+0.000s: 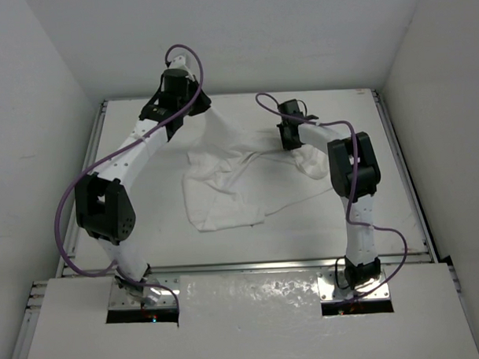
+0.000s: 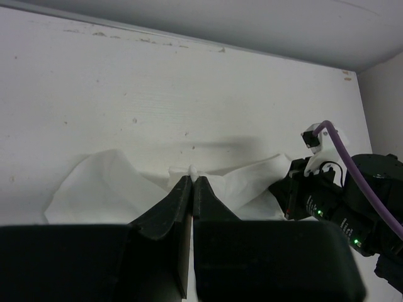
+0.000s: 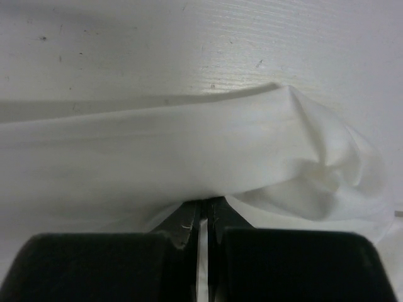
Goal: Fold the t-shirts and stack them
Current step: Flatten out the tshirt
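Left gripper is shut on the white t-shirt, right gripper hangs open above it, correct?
No. The right gripper is shut on the t-shirt too, as the right wrist view shows; the left gripper is shut on it, as stated.

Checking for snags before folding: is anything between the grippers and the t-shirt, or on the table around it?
Nothing visible. The left gripper and right gripper are each shut on the t-shirt's fabric; no other object lies on the table.
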Controlling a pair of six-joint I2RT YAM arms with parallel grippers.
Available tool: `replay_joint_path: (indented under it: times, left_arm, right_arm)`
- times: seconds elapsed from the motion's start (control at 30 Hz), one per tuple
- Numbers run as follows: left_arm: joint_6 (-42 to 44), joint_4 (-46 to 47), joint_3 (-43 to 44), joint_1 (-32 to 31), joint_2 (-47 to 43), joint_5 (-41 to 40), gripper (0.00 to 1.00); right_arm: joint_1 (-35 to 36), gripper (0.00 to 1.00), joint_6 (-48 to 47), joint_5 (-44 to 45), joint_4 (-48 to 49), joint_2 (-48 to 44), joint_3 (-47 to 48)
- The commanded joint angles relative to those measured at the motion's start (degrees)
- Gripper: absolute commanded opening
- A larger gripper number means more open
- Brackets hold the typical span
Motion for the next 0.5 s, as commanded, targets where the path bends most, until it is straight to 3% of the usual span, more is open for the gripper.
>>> replay_joint_path:
  times: [0.0, 0.07, 0.3, 0.4, 0.47]
  left_arm:
    - [0.7, 2.0, 1.2, 0.2, -0.8, -0.6, 0.0]
    - [0.7, 1.7, 1.6, 0.7, -0.8, -0.9, 0.0]
    - [3.5, -6.0, 14.3, 2.2, -2.9, -4.1, 0.0]
    - [4.0, -9.3, 18.6, 2.2, -7.5, -4.1, 0.0]
    - [3.6, -9.8, 16.9, 2.2, -14.7, -3.2, 0.0]
  right_arm:
    - [-0.2, 0.0, 0.5, 1.8, -0.5, -4.3, 0.5]
    - [-0.3, 0.0, 0.6, 3.9, -1.3, -6.7, 0.2]
    - [-0.2, 0.0, 2.8, 6.3, -5.4, -31.8, -9.3]
    - [-0.3, 0.0, 4.0, 6.9, -8.1, -40.0, -12.7]
    - [-0.2, 0.0, 5.5, 6.8, -10.3, -50.9, -15.0]
